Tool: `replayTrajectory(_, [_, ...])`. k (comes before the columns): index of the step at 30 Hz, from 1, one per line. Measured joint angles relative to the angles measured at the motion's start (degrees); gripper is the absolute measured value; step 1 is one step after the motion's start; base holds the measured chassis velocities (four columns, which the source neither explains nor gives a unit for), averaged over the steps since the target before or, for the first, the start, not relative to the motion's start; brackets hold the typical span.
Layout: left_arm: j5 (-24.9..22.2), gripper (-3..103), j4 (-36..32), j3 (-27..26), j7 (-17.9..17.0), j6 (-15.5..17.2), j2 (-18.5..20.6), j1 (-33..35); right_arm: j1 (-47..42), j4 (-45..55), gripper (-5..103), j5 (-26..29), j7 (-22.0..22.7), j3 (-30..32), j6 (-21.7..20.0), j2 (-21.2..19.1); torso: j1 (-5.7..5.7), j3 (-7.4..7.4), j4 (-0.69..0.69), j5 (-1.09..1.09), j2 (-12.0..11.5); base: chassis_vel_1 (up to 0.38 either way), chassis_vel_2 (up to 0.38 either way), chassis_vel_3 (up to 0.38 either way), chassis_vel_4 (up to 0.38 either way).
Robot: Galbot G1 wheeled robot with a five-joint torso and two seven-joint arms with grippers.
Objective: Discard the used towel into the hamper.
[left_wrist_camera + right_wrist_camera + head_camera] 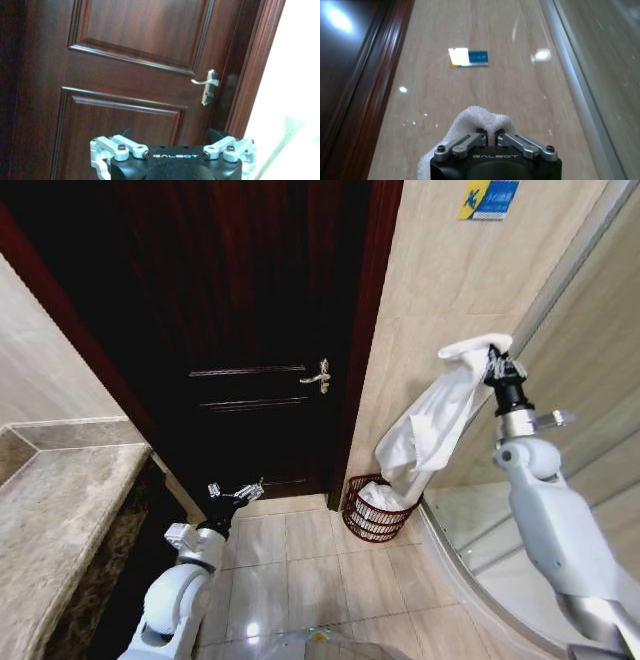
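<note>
Right end effector (497, 363) pinching towel (432, 430), hem seemingly inside hamper (372, 518).

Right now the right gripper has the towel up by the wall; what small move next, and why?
Probably lower the right gripper a little toward the hamper before letting go. It is shut on the towel high up; the towel's lower end already reaches the hamper's opening, but most of it hangs above and could spill over the rim. The left gripper waits low, near the door.

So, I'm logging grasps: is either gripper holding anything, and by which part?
The right gripper pinches the white towel by a bunched upper end; its lower end reaches the hamper. The left gripper holds nothing.
</note>
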Motion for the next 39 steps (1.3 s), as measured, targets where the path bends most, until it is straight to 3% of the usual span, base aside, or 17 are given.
replayTrajectory(16, [0.0, 100, 0.0, 0.0, 0.0, 0.0, 0.0, 0.0, -8.5, -0.5, 7, -1.8, -1.2, 0.9, 2.4, 4.6, 0.0, 0.0, 0.0, 0.0, 0.0, 0.0, 0.0, 0.0, 0.0])
replayTrajectory(34, [0.0, 100, 0.0, 0.0, 0.0, 0.0, 0.0, 0.0, -10.7, -3.9, 7, -3.2, -2.5, 0.2, 5.1, 6.9, 0.01, 0.0, 0.0, -0.01, 0.0, 0.0, 0.0, 0.0, 0.0])
replayTrajectory(39, [0.0, 100, 0.0, 0.0, 0.0, 0.0, 0.0, 0.0, -11.0, -3.0, 7, -3.6, -0.7, -0.6, 5.1, 7.1, 0.01, 0.0, 0.0, 0.0, 0.0, 0.0, 0.0, 0.0, 0.0])
